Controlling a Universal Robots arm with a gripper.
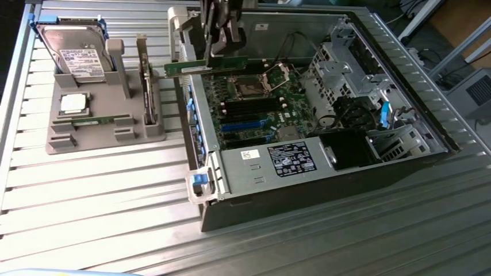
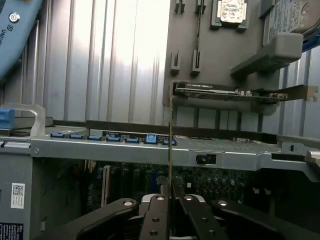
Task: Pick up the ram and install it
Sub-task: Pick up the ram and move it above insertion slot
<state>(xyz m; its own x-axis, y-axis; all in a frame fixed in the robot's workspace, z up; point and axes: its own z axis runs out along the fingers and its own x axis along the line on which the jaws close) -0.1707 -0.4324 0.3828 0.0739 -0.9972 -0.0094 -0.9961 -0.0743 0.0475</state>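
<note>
The ram [image 1: 201, 69], a thin green stick, hangs level above the left wall of the open computer case [image 1: 253, 184], over the motherboard's [image 1: 265, 95] edge. My gripper [image 1: 224, 52] comes down from above and is shut on the middle of it. In the wrist view the ram [image 2: 171, 140] shows edge-on as a thin line rising from between the black fingers [image 2: 155, 215] of the gripper [image 2: 171, 199]. The dark memory slots [image 1: 249, 107] lie on the board below. A second ram [image 1: 98, 121] rests flat in the grey holder [image 1: 107, 144].
The grey holder, at the exterior view's left, also carries a hard drive [image 1: 73, 49], a square processor [image 1: 75, 103] and an upright card [image 1: 146, 86]. The case has a power supply [image 1: 288, 161], a drive cage [image 1: 341, 63] and cables. Ribbed metal tabletop [image 1: 92, 195] surrounds everything.
</note>
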